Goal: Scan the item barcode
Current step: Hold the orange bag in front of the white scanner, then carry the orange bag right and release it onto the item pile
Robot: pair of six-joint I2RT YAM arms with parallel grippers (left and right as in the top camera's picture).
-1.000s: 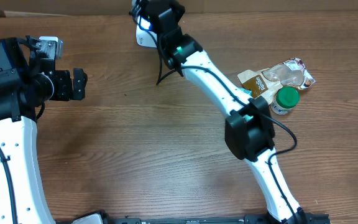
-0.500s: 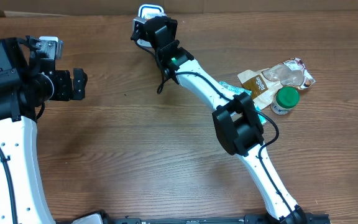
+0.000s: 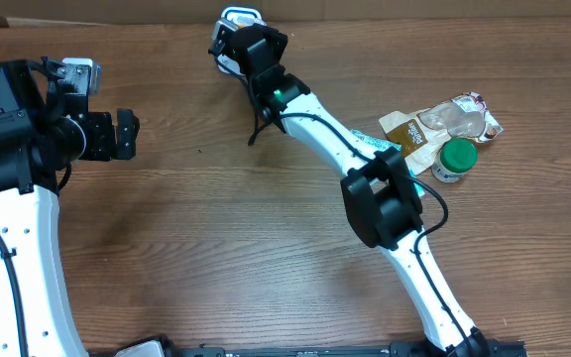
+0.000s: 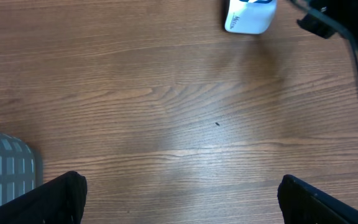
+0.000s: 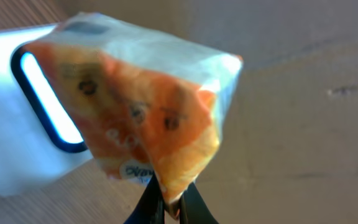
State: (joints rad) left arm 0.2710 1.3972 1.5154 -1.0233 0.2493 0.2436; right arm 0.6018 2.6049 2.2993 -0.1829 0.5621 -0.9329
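Right gripper [image 5: 170, 209] pinches its black fingers shut on the bottom corner of a soft orange-and-white printed packet [image 5: 143, 109], holding it up just in front of the white barcode scanner with a glowing blue window [image 5: 23, 134] at the far edge of the brown wooden table [image 3: 266, 248]; left gripper [image 3: 127, 134] hangs spread wide over bare wood, well apart from the scanner

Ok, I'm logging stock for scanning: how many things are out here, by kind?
Scanner: 1
Soft packets: 3 (orange packet in the right pincer, brown pouch, clear wrapper)
Green-capped jar: 1
Total: 5, not counting a teal thing half hidden under the right arm.
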